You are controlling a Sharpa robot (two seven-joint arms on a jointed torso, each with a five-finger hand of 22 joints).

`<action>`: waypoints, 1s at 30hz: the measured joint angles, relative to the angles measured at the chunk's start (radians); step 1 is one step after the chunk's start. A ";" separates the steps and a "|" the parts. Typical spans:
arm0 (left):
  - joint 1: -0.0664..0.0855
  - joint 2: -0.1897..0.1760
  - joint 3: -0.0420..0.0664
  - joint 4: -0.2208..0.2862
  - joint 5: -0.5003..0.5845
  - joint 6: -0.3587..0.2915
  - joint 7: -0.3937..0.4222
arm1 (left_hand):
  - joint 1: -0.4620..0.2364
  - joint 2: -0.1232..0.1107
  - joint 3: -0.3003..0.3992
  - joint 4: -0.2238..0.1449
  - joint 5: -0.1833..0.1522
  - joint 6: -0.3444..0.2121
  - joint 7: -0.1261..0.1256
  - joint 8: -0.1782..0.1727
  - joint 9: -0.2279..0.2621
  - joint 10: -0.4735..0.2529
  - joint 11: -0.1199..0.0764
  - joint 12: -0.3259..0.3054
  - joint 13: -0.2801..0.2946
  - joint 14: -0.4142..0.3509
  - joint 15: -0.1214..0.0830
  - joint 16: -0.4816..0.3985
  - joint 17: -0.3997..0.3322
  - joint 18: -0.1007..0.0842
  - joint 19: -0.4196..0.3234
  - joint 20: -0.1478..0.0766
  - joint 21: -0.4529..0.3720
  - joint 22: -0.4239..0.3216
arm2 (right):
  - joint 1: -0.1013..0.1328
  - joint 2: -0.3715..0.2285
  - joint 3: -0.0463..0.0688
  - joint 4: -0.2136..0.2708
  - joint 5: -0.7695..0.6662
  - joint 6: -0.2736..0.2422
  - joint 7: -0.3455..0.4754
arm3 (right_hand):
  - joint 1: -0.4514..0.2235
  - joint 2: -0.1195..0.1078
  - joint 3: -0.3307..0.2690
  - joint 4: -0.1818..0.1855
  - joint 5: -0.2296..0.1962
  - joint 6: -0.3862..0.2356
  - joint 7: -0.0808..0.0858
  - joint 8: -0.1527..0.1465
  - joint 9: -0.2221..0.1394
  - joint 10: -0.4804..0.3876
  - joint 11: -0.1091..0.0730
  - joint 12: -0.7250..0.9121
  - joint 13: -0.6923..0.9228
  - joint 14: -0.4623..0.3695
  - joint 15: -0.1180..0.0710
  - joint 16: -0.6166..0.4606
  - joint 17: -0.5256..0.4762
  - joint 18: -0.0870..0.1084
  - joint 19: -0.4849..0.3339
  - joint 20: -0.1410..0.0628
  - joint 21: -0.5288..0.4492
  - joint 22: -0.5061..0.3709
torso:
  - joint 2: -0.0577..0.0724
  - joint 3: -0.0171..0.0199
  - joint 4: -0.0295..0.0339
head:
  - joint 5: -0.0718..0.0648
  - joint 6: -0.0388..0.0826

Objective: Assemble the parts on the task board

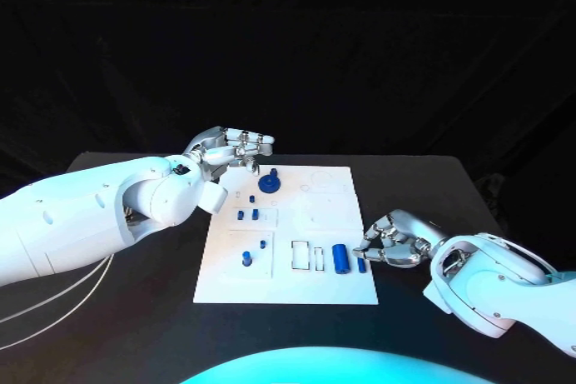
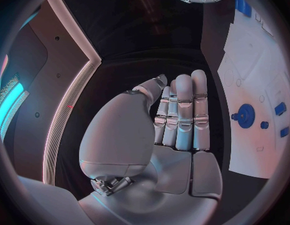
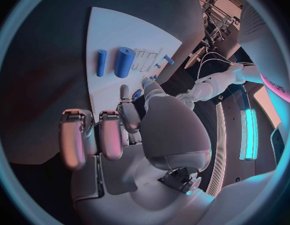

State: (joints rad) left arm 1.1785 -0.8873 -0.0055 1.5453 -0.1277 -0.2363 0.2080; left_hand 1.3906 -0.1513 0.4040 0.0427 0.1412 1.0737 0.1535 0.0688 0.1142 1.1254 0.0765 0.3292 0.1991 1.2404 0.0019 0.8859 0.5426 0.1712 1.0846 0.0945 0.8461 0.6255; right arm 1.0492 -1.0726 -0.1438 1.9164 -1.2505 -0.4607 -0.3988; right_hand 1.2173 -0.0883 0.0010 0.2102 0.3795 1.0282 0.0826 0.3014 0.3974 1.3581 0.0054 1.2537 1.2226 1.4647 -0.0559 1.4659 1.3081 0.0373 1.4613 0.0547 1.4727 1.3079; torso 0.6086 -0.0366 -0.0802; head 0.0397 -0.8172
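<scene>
R hand (image 1: 394,242) sits just off the board's right edge, near end, fingers curled partway, apart, holding nothing; fingertips (image 3: 124,92) point toward the board. Directly left of it, just inside the edge, lie two blue parts side by side: a thin rod (image 1: 361,265) nearest the hand, then a thick cylinder (image 1: 342,258) one step further left. Both have long axis running near-to-far, i.e. across the hand's line of reach, so a pinch from the right would close across the width. Rod is just beside the fingertips; can't tell if touching. R hand is clearly the nearer one for these.

L hand (image 1: 230,151) hovers at the board's far-left corner, fingers straight and close together, nothing in it. Just right of it on the board stands a blue gear (image 1: 271,182). L hand is well apart from the rod/cylinder.

Board (image 1: 324,292) itself: white plate, mid-table. Slots etc.: two outlined rectangular recesses (image 1: 307,256) just left of the cylinder, look empty. Left panel near end holds small blue pegs (image 1: 253,251); more small blue pieces (image 1: 246,211) mid-left, below the gear. Ring outlines at far right look unfilled.

Judgement: next likely move is R hand taking the rod or cylinder, prob. for the recesses alongside.
</scene>
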 measured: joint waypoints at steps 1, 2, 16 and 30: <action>0.000 0.000 0.000 0.000 0.000 0.000 0.000 | 0.000 0.000 0.000 0.000 0.000 0.000 0.000 0.000 0.000 0.000 0.000 0.000 0.000 0.000 0.000 0.000 0.000 0.000 0.000 0.000 0.000 0.000 | -0.004 0.006 0.000 -0.003 -0.007 0.000 -0.013 | 0.000 0.000 -0.005 0.005 0.000 -0.001 0.001 0.000 0.003 0.000 0.000 0.001 0.000 0.000 0.000 0.000 0.000 0.000 0.000 0.000 0.000 0.000 | 0.000 0.0002 -0.0002 | 0.000 0.000; 0.000 0.000 0.000 0.000 0.000 0.000 0.000 | 0.000 0.000 0.000 0.000 0.000 0.000 0.000 0.000 0.000 0.000 0.000 0.000 0.000 0.000 0.000 0.000 0.000 0.000 0.000 0.000 0.000 0.000 | -0.008 0.013 -0.001 -0.006 -0.016 0.000 -0.028 | 0.000 0.000 -0.011 0.009 0.000 -0.007 0.003 0.000 0.006 0.000 0.000 0.001 0.000 0.000 0.000 0.000 0.000 0.000 0.000 0.000 0.000 0.000 | 0.000 0.0003 -0.0001 | -0.001 -0.001; -0.002 -0.002 -0.002 -0.001 0.000 0.001 0.000 | 0.000 0.000 0.000 0.000 0.000 0.000 0.000 0.000 0.000 0.000 0.000 0.000 0.000 0.000 0.000 0.000 0.000 0.000 0.000 0.000 0.000 -0.001 | -0.045 0.106 -0.001 -0.073 -0.088 -0.002 -0.125 | -0.015 0.003 -0.068 0.062 -0.010 -0.020 0.005 0.000 0.035 -0.004 0.004 -0.004 0.004 0.000 0.000 0.000 0.000 0.000 0.000 0.000 -0.005 0.000 | 0.001 -0.0002 0.0012 | 0.003 -0.011; -0.002 -0.007 -0.002 0.001 0.000 0.002 0.000 | 0.000 0.000 0.000 0.000 0.000 0.000 0.000 0.000 0.000 0.000 0.000 0.000 0.001 0.000 0.000 0.000 0.000 0.000 0.000 0.000 0.000 -0.001 | -0.059 0.157 -0.001 -0.107 -0.132 -0.003 -0.158 | -0.046 0.012 -0.116 0.082 -0.076 -0.028 0.007 0.000 0.057 -0.008 0.007 -0.009 0.007 0.000 0.000 0.000 0.000 0.000 0.000 0.000 -0.011 0.000 | 0.001 -0.0004 -0.0004 | 0.007 -0.015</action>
State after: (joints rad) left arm 1.1767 -0.8939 -0.0078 1.5464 -0.1274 -0.2342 0.2076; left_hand 1.3906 -0.1513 0.4040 0.0427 0.1412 1.0737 0.1535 0.0688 0.1142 1.1254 0.0765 0.3292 0.1997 1.2404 0.0019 0.8859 0.5428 0.1712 1.0847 0.0945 0.8461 0.6245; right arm 0.9904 -0.9159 -0.1448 1.8095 -1.3828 -0.4636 -0.5573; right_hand 1.1710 -0.0765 -0.1145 0.2923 0.3038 1.0001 0.0891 0.3014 0.4547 1.3506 0.0128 1.2444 1.2299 1.4647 -0.0556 1.4659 1.3077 0.0374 1.4610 0.0550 1.4617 1.3075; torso 0.6097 -0.0370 -0.0805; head 0.0463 -0.8326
